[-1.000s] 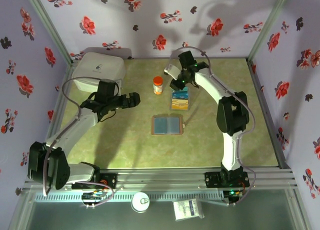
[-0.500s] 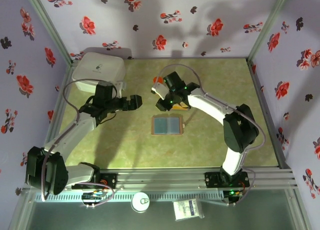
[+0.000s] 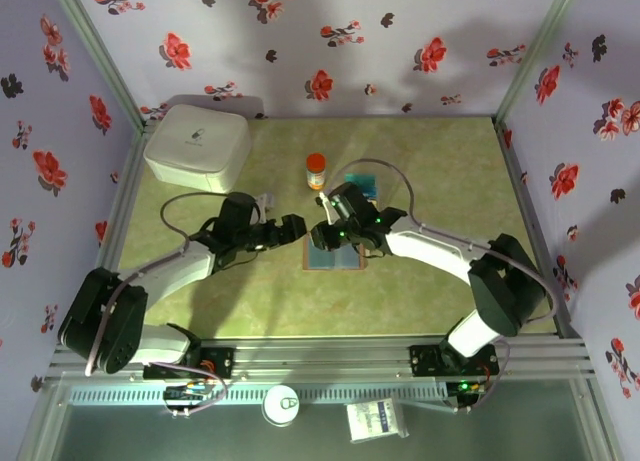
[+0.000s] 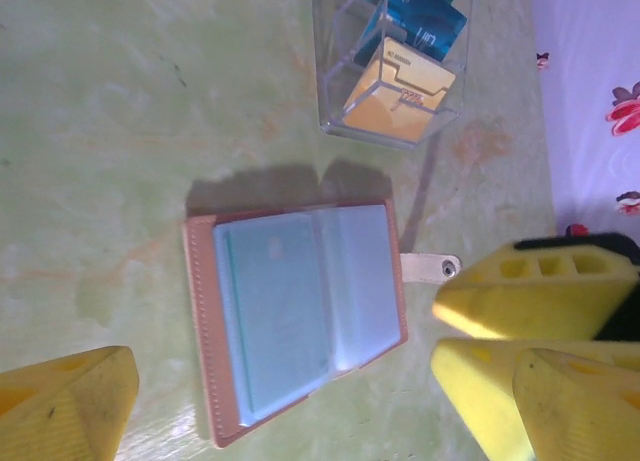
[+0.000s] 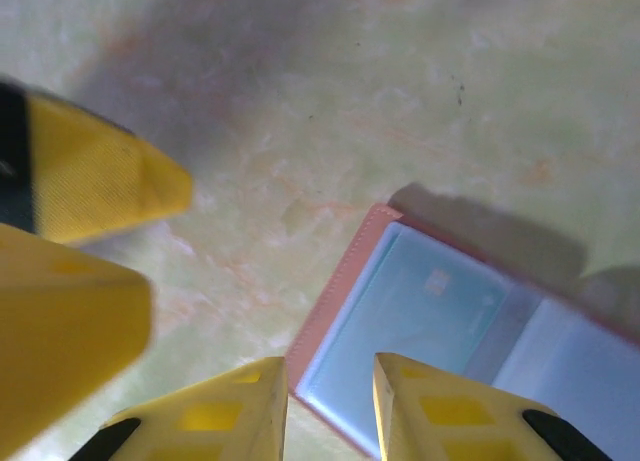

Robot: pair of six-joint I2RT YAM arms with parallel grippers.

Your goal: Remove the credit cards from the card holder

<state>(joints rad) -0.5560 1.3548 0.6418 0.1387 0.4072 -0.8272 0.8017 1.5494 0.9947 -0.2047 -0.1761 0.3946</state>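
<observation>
The reddish-brown card holder [image 3: 343, 256] lies open and flat on the table, its clasp tab [image 4: 432, 268] sticking out. A teal credit card [image 4: 268, 306] sits inside its grey-blue sleeve, chip visible [image 5: 436, 281]. My right gripper [image 3: 322, 233] is open, and its yellow fingertips [image 5: 445, 406] straddle the holder's left corner [image 5: 345, 281]. My left gripper [image 3: 296, 228] stands open just left of the holder, with nothing between its fingers [image 4: 62, 401]. Blue [image 4: 422, 21] and orange-yellow [image 4: 402, 86] cards stand in the clear plastic box [image 3: 362, 186].
An orange pill bottle [image 3: 316, 168] stands behind the holder, left of the clear box. A white lidded case [image 3: 197, 146] sits at the back left. The two grippers are close together, the left one's fingers [image 5: 95, 186] in the right wrist view.
My right arm swung from the clear box at the back down and left to the card holder's left edge. My left gripper moved right toward the holder.
</observation>
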